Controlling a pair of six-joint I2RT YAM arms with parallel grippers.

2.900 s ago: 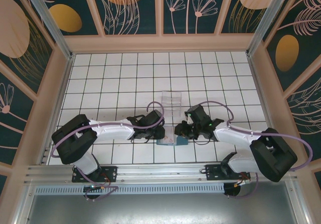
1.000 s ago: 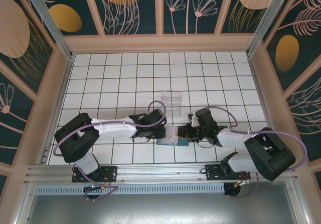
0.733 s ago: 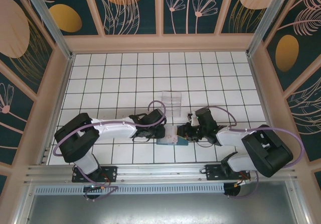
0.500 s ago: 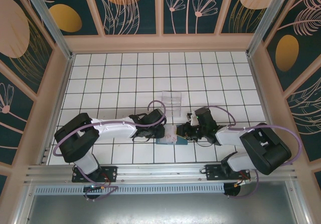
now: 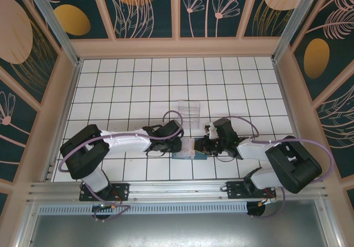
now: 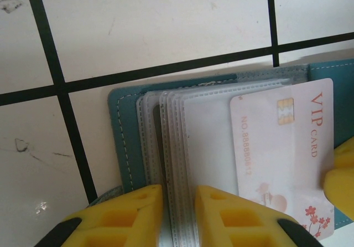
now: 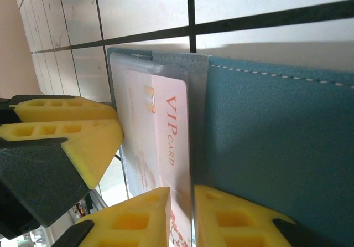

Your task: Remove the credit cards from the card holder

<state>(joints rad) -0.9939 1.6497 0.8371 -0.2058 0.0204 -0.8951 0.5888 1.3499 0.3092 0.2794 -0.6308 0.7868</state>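
The left gripper [image 6: 178, 191] is nearly closed. Its yellow fingers [image 6: 126, 214] pinch a stack of clear sleeves [image 6: 207, 119] belonging to the card holder [image 6: 124, 133], and the sleeves run down through the narrow slit between them. The lower ends of the fingers are cut off by the frame's bottom edge. The teal cover lies open on the tiled table [image 6: 138, 20], just beyond the fingertips and out to their right. A thin dark sliver shows between two sleeves just above the slit, too narrow to identify.

The pale card [image 6: 282, 153], printed "VIP CARD", lies on the sleeves to the right of the left fingers. Its far corner juts past the sleeve's edge.

The right gripper [image 7: 181, 193] is also closed to a thin gap, and the long edge of that card passes into it. The point where the pads meet the card is cut off below, so the grip itself is not plainly shown. The teal cover spreads to the right of these fingers, and the left gripper's fingers stand just beside them on the left.

From above, both wrists cover most of the holder. A clear tray [image 5: 189, 113] sits beyond them, apart.
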